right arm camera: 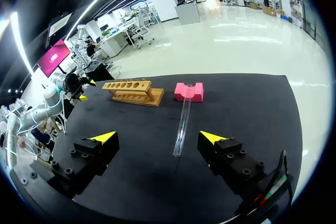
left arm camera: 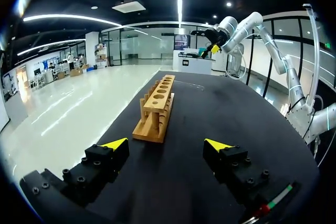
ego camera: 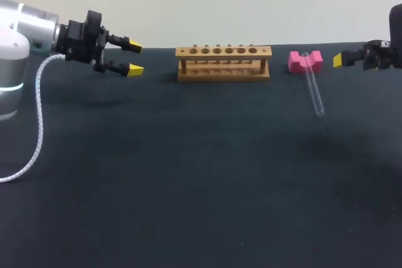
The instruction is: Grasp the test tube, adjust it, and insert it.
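From the head view, our left gripper (ego camera: pixel 135 58) hangs above the table (ego camera: pixel 188 174) to the left of the wooden rack (ego camera: pixel 223 62). Its two yellow tips are spread apart with nothing between them. Our right gripper (ego camera: pixel 339 60) comes in at the right edge, near the pink block (ego camera: pixel 294 62). Only one of its tips shows here, so from this view we cannot tell how its fingers stand. The test tube (ego camera: pixel 315 87) lies tilted, with its far end resting in the notch of the pink block and its near end down on the black cloth. It is well apart from the rack.

In the left wrist view, our left gripper (left arm camera: pixel 166 145) stands wide open and holds nothing. The rack (left arm camera: pixel 156 107) is ahead of it, seen end-on with its holes in a row. Our right gripper (left arm camera: pixel 210 45) shows far off beyond the rack.

In the right wrist view, our right gripper (right arm camera: pixel 157 137) is open and empty. The test tube (right arm camera: pixel 184 119) lies ahead of it, and its near end shows between the spread fingers, touching neither. Its far end leans on the pink block (right arm camera: pixel 197 93). The rack (right arm camera: pixel 132 92) stands beside the block, and our left gripper (right arm camera: pixel 86 90) is beyond it.
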You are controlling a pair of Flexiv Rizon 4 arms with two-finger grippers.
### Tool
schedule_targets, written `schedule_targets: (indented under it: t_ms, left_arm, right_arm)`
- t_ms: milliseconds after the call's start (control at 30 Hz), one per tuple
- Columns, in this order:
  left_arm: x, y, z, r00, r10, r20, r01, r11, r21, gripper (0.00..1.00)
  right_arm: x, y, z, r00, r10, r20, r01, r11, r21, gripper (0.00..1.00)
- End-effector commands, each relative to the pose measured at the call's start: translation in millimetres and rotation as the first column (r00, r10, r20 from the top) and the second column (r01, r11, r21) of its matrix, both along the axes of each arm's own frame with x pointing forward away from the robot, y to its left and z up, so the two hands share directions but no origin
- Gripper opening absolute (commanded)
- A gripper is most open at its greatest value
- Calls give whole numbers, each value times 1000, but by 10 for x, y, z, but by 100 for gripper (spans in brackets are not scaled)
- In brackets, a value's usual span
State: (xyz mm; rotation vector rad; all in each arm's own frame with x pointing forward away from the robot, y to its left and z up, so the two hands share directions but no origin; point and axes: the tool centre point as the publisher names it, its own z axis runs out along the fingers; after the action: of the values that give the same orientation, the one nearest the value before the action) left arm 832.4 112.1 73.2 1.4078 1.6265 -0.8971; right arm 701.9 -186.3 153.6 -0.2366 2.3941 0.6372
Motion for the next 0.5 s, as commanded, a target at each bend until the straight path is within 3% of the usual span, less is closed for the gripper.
schedule_targets:
  t_ms: [33, 367, 400, 500]
  left_arm:
    - [5, 3, -11, 1000, -1, 2, 1, 1000, -2, 100]
    - [5, 3, -11, 1000, -1, 2, 1, 1000, -2, 100]
    - [5, 3, -11, 1000, -1, 2, 1, 1000, -2, 100]
    - [5, 3, -11, 1000, -1, 2, 1, 1000, -2, 100]
  right_arm:
    - [2, 2, -1, 1000, 0, 1, 0, 1000, 0, 100]
    - [55, 89, -39, 1000, -5, 23, 6, 1000, -12, 100]
    - [121, 188, -83, 999, -31, 36, 33, 997, -67, 100]
    - [209, 307, -130, 993, -89, 71, 98, 988, -120, 100]
